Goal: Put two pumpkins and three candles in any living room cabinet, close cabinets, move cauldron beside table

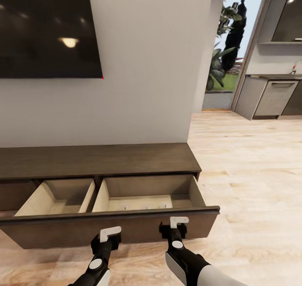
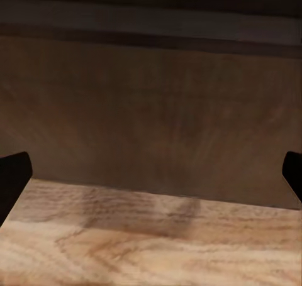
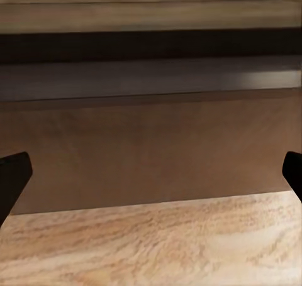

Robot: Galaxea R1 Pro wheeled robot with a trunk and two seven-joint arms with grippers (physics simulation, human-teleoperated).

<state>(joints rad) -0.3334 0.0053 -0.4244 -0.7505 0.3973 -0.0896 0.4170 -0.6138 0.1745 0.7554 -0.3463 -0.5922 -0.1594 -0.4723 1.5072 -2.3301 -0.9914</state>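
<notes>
The long dark-brown cabinet (image 1: 96, 160) stands against the white wall with its wide drawer (image 1: 58, 231) pulled out. The drawer has two pale beige compartments. A few small pale tips (image 1: 147, 207) poke up in the right one; I cannot tell what they are. My left gripper (image 1: 110, 234) and right gripper (image 1: 178, 223) hover side by side just in front of the drawer's front panel. Both wrist views face that brown panel above the wood floor. The left gripper (image 2: 151, 179) and right gripper (image 3: 151, 179) are open and hold nothing. Pumpkins, cauldron and table are out of view.
A dark TV screen (image 1: 46, 30) hangs on the wall above the cabinet. Light wood floor (image 1: 251, 172) stretches to the right toward grey kitchen cupboards (image 1: 272, 97) and a glass doorway (image 1: 228, 47) with plants outside.
</notes>
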